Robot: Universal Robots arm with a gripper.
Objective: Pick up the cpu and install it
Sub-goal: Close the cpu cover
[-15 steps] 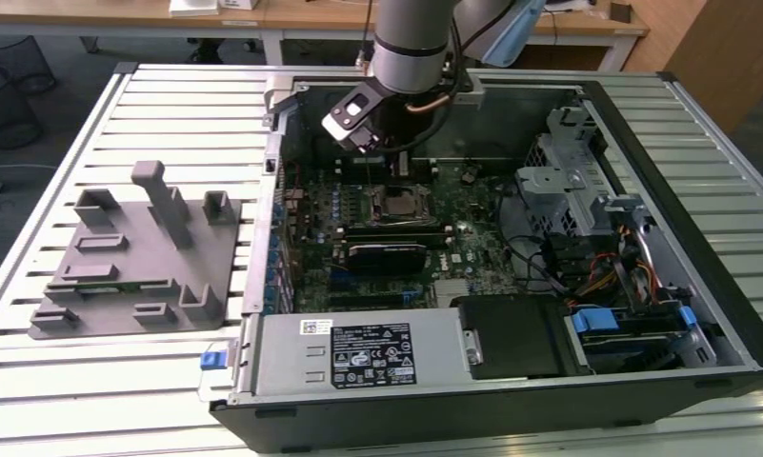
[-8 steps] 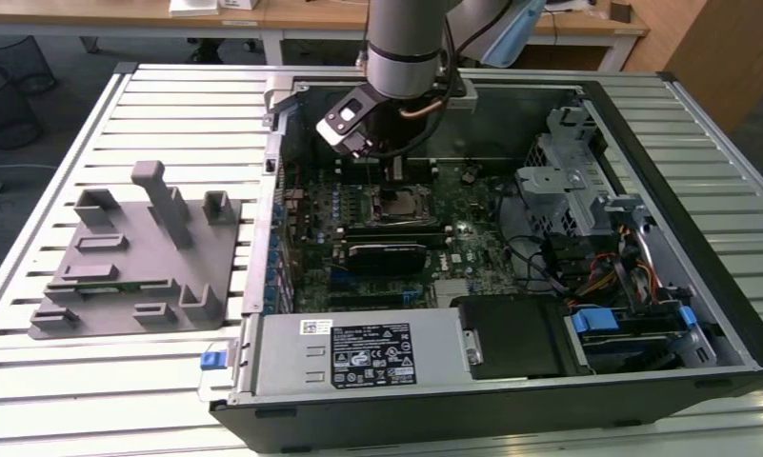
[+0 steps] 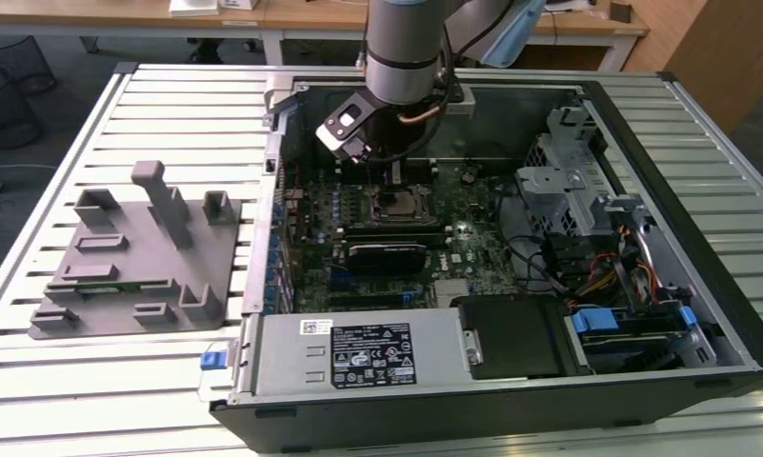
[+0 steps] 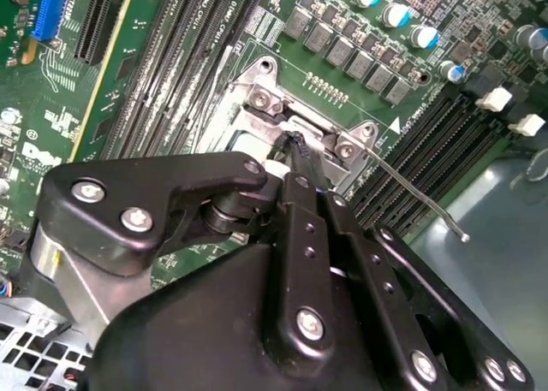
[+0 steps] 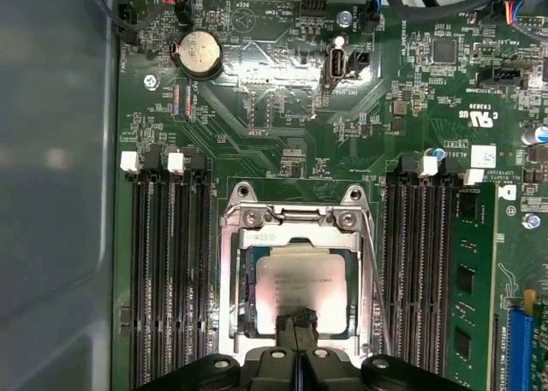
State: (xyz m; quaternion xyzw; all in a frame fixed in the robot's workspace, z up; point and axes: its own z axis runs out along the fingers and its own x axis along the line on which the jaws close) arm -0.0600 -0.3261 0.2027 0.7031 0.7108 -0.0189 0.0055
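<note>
Arm [image 3: 407,48]: I see it reaching down into the open case [image 3: 483,409] in the exterior view.
Gripper [image 3: 391,183]: low over the socket [image 3: 394,205], near the middle of the board.
Fingers: in both wrist views the gripper [image 5: 297,318] [image 4: 294,143] shows its two fingers pressed together, with nothing between them that I can make out.
Cpu [image 5: 301,280]: lies flat inside the socket [image 5: 300,228], silver top up, with the metal frame around it. The fingertips sit at the middle of one edge. I cannot tell whether they touch it or hang just above.
Lever [image 4: 411,186]: thin wire bar alongside the socket.
Memory slots [image 5: 171,263]: black rows on both sides of the socket, with one green module [image 5: 467,280] seated.
Coin cell [image 5: 199,53]: on the board, apart from the socket.
Fixture [image 3: 127,257]: grey moulded tray on the slatted table [image 3: 165,95], at the exterior view's left of the case, well apart from the gripper.
</note>
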